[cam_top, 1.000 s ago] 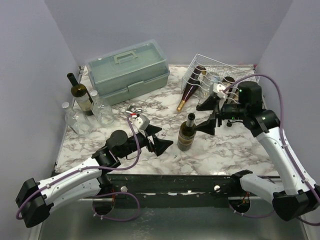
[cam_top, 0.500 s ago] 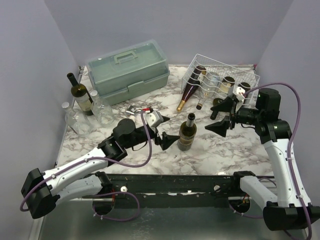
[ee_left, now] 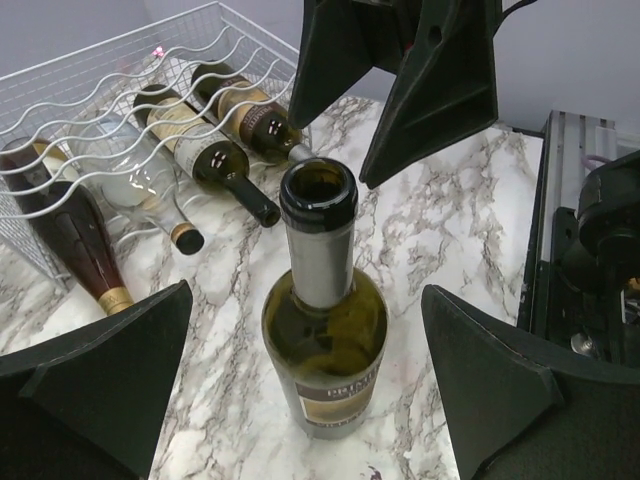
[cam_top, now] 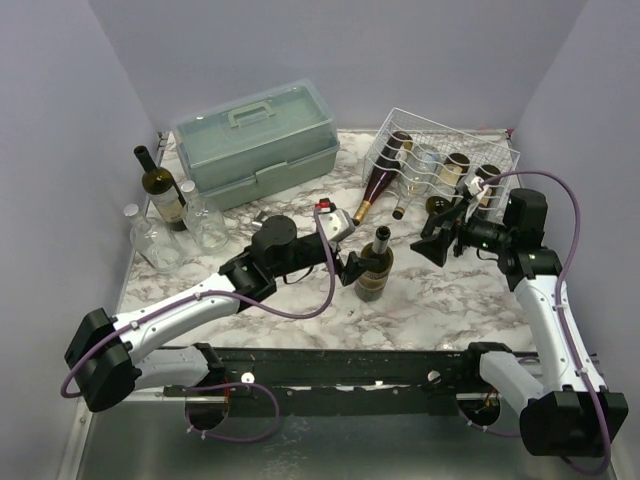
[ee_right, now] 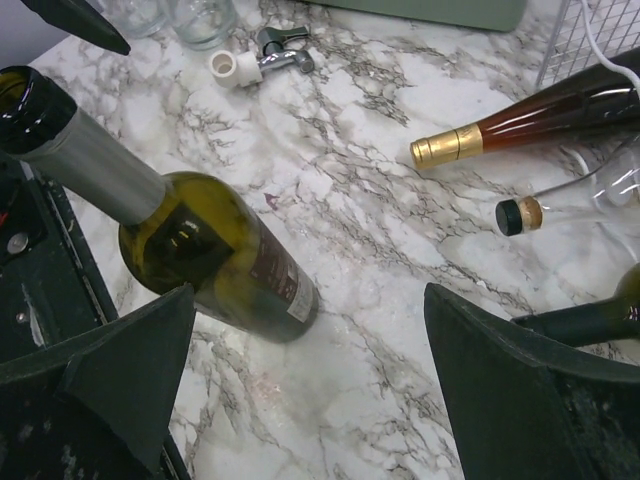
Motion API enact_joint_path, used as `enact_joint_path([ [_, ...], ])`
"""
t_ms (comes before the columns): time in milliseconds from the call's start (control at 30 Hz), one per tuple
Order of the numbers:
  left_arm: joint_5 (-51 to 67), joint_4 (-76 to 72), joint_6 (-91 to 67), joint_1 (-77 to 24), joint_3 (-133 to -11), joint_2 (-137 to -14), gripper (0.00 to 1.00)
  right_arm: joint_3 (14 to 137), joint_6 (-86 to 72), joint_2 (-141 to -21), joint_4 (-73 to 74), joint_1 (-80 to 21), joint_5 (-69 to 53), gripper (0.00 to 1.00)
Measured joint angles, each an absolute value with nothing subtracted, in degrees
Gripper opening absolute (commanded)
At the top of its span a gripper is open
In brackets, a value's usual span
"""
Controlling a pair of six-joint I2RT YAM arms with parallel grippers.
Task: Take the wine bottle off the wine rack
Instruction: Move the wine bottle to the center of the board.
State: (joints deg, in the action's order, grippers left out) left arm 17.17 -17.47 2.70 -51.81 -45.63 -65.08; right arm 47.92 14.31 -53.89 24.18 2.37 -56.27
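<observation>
Firstly, wine bottle (ee_left: 325,345): it stands upright on the marble table (cam_top: 450,300), off the wine rack (cam_top: 448,128) and near the rack's front. Its mouth is open.
Your left gripper (ee_left: 305,290): the jaws are spread wide, one finger on each side of the wine bottle. Marble shows in both gaps, so it grasps nothing.
Your right gripper (cam_top: 438,232): the jaws are spread with nothing between them. It hangs between the wine bottle and the rack front, with its fingers pointing toward the bottle.
Rack contents: four bottles lie down with their necks toward the arms. They are a dark gold-capped bottle (cam_top: 378,183), a clear bottle (ee_left: 130,185) and two green bottles (ee_left: 222,160).
Hard to make out: in the top view the left fingers merge with the bottle's dark glass, so you cannot judge clearance there. The label print is too dim to read.
Cut off: the right wrist view shows only a corner of the rack and the bottle necks. The left wrist view crops the rack's far side.
Unidentified: a small white-and-metal fitting (ee_right: 260,62) lies on the marble.
Elsewhere: a grey-green toolbox (cam_top: 255,140) sits at the back left.
</observation>
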Motion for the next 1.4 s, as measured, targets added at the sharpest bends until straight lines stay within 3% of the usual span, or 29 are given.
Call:
enact_joint_path([
  [433, 19.22, -18.0, 2.48, -51.88, -52.86, -73.63, 0.98, 46.3, 12.05, -53.19, 20.36, 2.48, -53.12, 1.0],
  [1067, 18.55, -18.26, 1.1, -53.01, -53.6, -75.81, 0.96, 45.82, 12.03, -53.12, 19.73, 2.61, -51.92, 1.0],
  [1400, 17.5, -18.35, 1.04, -53.01, -53.71, -76.23, 0.77, 45.76, 12.05, -52.82, 19.73, 2.61, -51.9, 1.0],
])
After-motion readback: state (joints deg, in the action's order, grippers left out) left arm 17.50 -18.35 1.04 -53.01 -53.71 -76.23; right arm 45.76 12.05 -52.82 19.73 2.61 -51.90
